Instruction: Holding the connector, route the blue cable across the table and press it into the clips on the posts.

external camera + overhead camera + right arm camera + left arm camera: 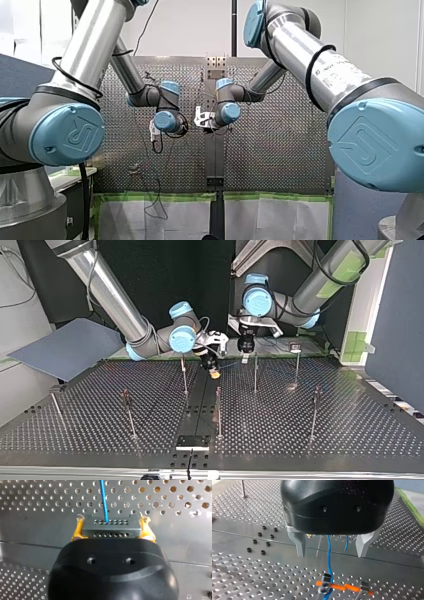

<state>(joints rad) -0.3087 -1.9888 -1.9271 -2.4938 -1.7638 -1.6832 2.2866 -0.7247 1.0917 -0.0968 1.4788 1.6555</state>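
Blue, thin and surely limp, the cable (328,562) hangs between my left gripper's (331,555) spread metal fingers (300,543), down toward an orange clip (337,587) near the table's (249,580) arm-side edge. My right gripper (112,528) pinches the grey connector (110,526) in its yellow pads (77,531). That's the rigid part, and likely the best hold.

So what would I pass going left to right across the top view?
A grey board → thin post at the table's edge → my right gripper, holding the connector → my left gripper → last post at the right.
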